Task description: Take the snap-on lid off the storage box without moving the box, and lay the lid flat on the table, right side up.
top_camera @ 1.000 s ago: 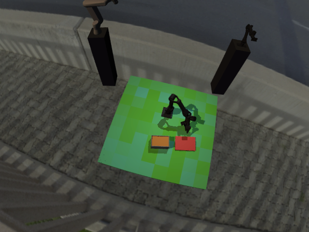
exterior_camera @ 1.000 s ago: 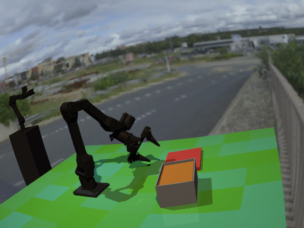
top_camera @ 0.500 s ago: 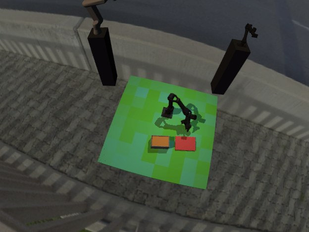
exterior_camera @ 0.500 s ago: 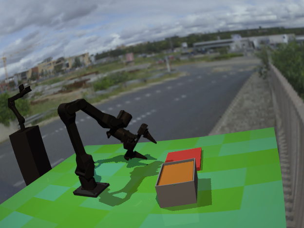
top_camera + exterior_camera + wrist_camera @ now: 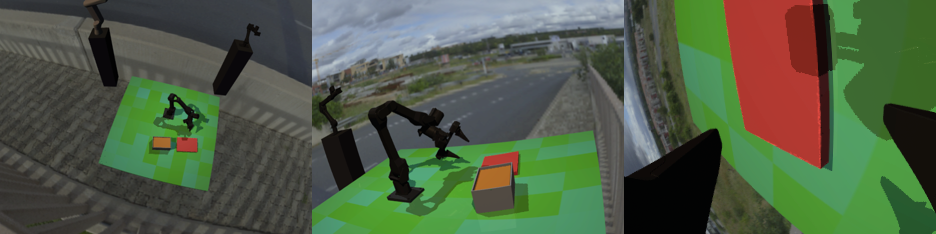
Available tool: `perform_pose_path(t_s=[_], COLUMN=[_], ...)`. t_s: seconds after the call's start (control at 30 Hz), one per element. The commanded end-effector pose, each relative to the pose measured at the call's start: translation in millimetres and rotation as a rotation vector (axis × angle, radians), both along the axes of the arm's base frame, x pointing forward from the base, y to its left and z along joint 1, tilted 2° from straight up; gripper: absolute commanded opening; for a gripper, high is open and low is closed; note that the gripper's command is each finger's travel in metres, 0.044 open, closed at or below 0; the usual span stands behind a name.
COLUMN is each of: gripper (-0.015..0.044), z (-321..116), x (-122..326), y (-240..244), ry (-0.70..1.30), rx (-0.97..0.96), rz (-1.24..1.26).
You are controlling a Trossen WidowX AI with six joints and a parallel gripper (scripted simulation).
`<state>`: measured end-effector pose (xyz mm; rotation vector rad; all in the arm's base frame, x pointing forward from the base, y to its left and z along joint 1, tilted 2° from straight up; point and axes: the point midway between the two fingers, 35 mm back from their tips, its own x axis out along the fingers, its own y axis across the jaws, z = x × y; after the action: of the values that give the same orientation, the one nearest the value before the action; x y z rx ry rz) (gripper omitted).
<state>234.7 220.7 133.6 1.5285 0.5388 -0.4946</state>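
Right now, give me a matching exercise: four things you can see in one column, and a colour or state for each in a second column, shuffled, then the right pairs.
Things:
1. lid
2. storage box
3. gripper
4. table

States:
A. grey walls, orange inside, uncovered
B. green checkered surface
C. red, lying flat on the table beside the box
D. open wide, holding nothing, above the table near the lid

Pairs: 1-C, 2-A, 3-D, 4-B
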Motion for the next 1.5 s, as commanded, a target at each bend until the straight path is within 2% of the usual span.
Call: perform_pose_path(t_s=[0.0, 0.53, 1.47], gripper=[0.0440, 0.0440, 0.0440], z=[8.3, 36.3, 31.0], x=[-3.1, -15.0, -13.2], y=[-0.4, -1.4, -0.9], ry=[-0.002, -0.001, -0.001], rx=[0.003, 0.003, 0.003], rz=[-0.004, -0.004, -0.004])
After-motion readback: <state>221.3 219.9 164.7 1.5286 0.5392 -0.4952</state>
